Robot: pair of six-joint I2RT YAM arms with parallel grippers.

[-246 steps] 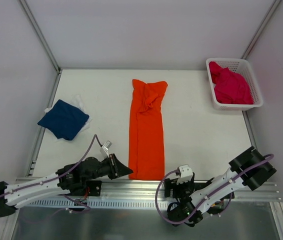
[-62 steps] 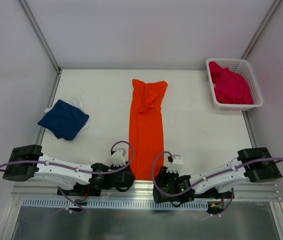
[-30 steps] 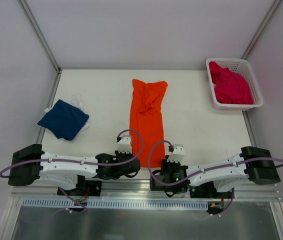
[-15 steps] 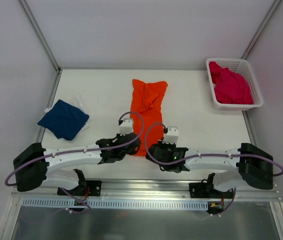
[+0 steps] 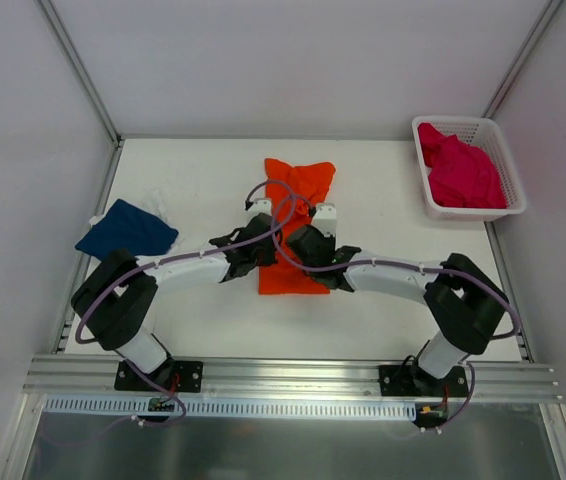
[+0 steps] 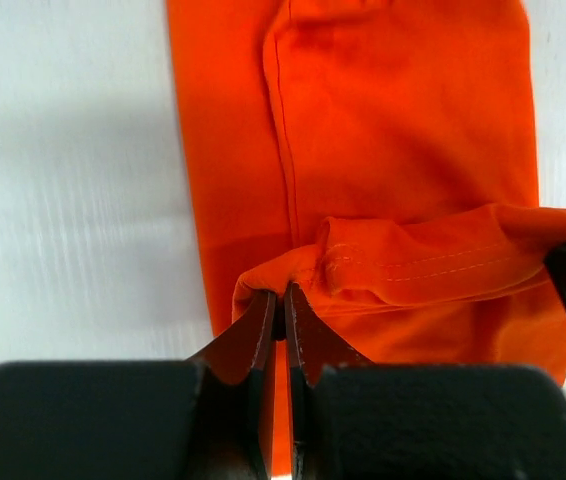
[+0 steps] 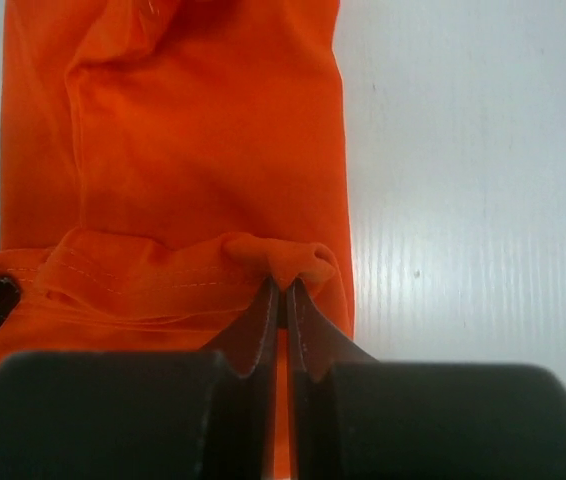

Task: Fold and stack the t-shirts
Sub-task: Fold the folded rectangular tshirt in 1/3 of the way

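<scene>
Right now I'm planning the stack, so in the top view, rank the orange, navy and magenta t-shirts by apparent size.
1. bright orange cloth t-shirt, largest.
2-3. magenta pink t-shirt bunched in the white mesh basket and folded navy blue t-shirt look alike; the left arm hides part of the navy one, so unranked.

This is a robotics lab test cell, not a home or a shop. A bare white surface sits boxed in by plain pale wall panels joined with aluminium posts. Along the near edge runs a slotted aluminium rail, where the left arm and right arm are bolted down. The only household things look like staged props: orange, navy and magenta t-shirts and a white mesh basket.
</scene>
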